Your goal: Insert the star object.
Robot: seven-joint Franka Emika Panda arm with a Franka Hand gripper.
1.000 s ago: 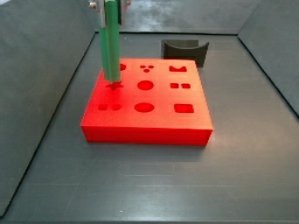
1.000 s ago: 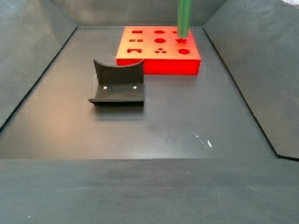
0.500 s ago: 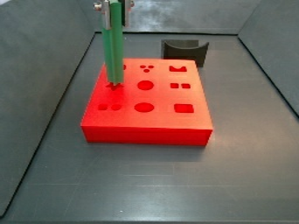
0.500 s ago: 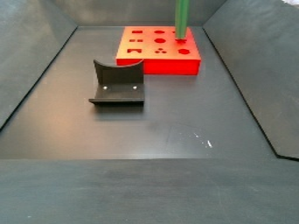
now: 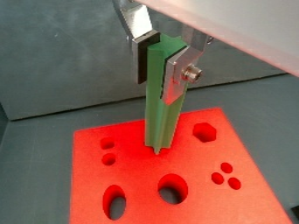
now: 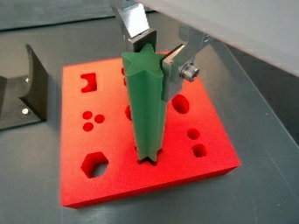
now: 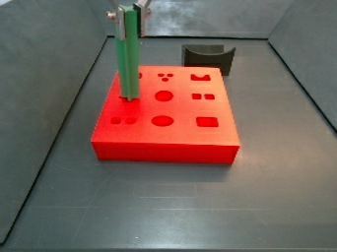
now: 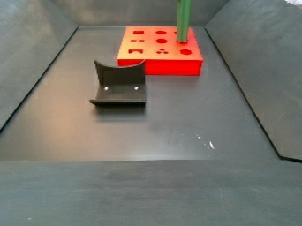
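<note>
Insertion step in hand: star object (image 6: 145,105) is held upright, clamped in the gripper (image 5: 158,54), lower tip entering a hole near one edge of the red block (image 7: 184,133). Straight downward pressing is judged next; seating depth cannot be told.

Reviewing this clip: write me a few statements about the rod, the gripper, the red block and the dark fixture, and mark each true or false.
1. The gripper is shut on the star object. True.
2. The star object lies flat on the floor. False: it stands upright, its lower end at the red block's top face.
3. The fixture sits on the red block. False: it stands apart on the floor.
4. The red block has several differently shaped holes. True.
</note>
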